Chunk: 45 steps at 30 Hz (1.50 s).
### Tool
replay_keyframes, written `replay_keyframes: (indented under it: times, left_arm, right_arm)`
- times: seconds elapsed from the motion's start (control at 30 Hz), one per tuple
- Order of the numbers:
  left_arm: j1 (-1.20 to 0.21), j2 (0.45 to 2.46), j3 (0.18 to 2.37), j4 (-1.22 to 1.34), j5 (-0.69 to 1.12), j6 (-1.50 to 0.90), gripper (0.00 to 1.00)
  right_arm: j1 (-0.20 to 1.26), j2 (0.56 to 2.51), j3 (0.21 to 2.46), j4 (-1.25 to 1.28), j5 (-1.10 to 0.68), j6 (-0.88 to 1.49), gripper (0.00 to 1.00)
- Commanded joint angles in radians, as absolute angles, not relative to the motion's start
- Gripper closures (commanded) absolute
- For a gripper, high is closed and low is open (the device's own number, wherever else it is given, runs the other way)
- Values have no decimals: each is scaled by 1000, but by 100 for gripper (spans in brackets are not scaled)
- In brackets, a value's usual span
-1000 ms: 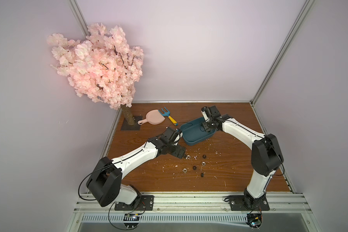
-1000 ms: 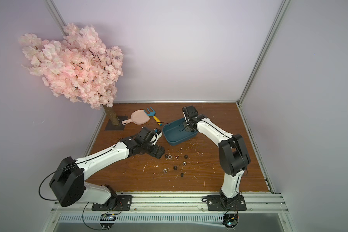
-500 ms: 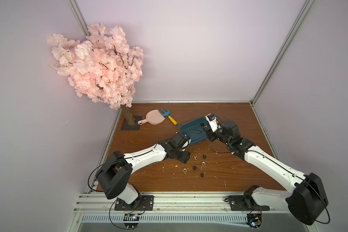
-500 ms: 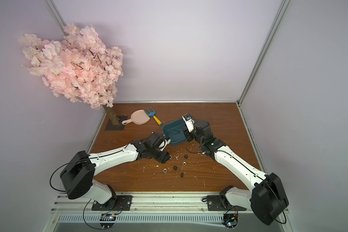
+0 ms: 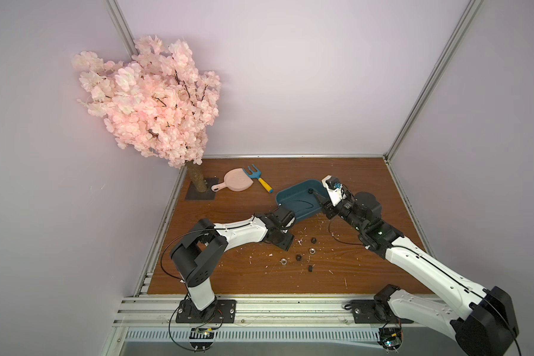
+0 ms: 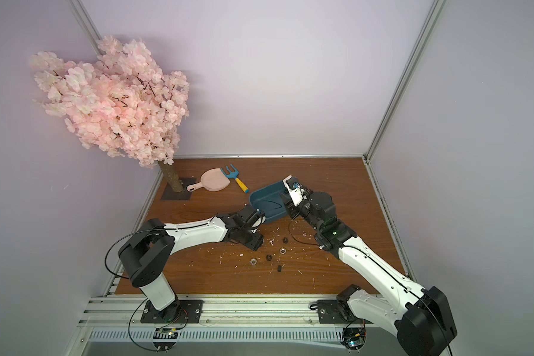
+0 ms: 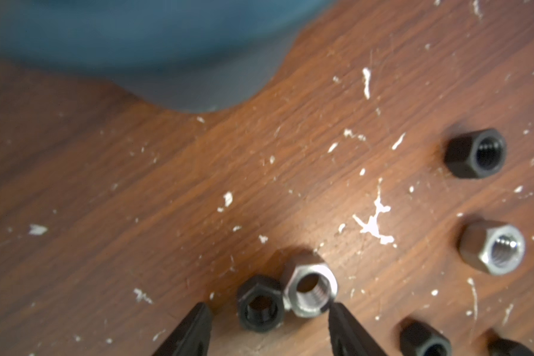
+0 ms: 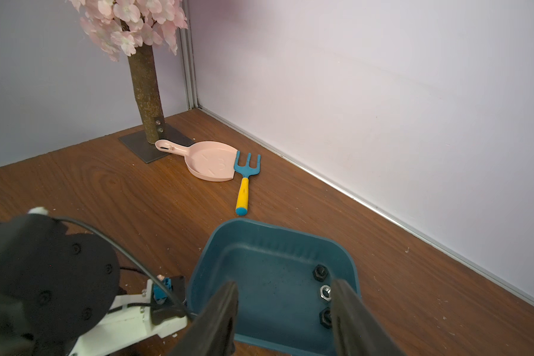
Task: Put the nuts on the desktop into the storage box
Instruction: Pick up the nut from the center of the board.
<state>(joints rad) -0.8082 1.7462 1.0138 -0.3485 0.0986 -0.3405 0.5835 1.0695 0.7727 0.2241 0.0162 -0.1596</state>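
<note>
The brown, white-scuffed bench (image 5: pixel 352 271), edged by aluminium rails (image 5: pixel 290 156) under lilac walls (image 5: pixel 290 77), carries loose nuts (image 5: pixel 311 250) near its middle; the left claw (image 7: pixel 269 305) stands apart around a black nut (image 7: pixel 261 306) and a silver nut (image 7: pixel 310 289). Farther back, the right claw (image 8: pixel 285 283) gapes over the teal storage box (image 8: pixel 275 229); three nuts lie inside.
</note>
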Motion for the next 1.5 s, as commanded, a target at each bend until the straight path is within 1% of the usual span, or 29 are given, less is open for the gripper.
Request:
replay_keyframes:
  times: [0.0, 0.27, 0.43, 0.47, 0.57, 0.63, 0.73, 0.77, 0.8, 1.0, 1.03, 1.1, 1.2, 1.3, 1.47]
  left_arm:
    - [-821, 1777, 1041, -392, 52, -338, 39]
    - [-819, 1830, 1064, -441, -34, -325, 40]
    - [-819, 1824, 1057, -445, -70, -330, 41]
    - [-819, 1825, 1057, -443, -69, -329, 43]
    - [-820, 1834, 1055, -445, -55, -318, 55]
    - [-820, 1838, 1054, -443, -32, -315, 57]
    - [-820, 1845, 1056, -443, -2, -305, 64]
    - [-819, 1848, 1057, -443, 5, -301, 68]
    - [-820, 1849, 1057, -444, 14, -300, 69]
    - [-820, 1826, 1047, -455, 40, -308, 70]
    - [-819, 1825, 1048, -469, 35, -311, 68]
    - [-820, 1817, 1048, -490, 22, -313, 61]
    - [-820, 1801, 1043, -506, 4, -316, 56]
    - [-821, 1788, 1041, -514, 6, -317, 56]
    - [-820, 1778, 1033, -527, 12, -319, 61]
  right_arm:
    - [592, 1042, 774, 264, 9, -179, 46]
    - [592, 1026, 767, 275, 17, -190, 46]
    - [592, 1023, 765, 278, 22, -194, 45]
    - [592, 1023, 764, 279, 22, -194, 45]
    - [592, 1025, 765, 282, 16, -193, 45]
    - [591, 1025, 765, 282, 15, -193, 45]
    - [592, 1025, 764, 282, 17, -195, 45]
    - [592, 1025, 763, 281, 17, -195, 45]
    - [591, 1024, 764, 281, 14, -195, 45]
    - [592, 1021, 763, 276, 17, -198, 45]
    - [592, 1022, 763, 275, 16, -197, 45]
    - [592, 1025, 763, 275, 13, -196, 45]
    - [592, 1033, 766, 273, 9, -195, 45]
    - [592, 1037, 769, 272, 6, -194, 45]
    - [592, 1035, 770, 266, 8, -195, 45]
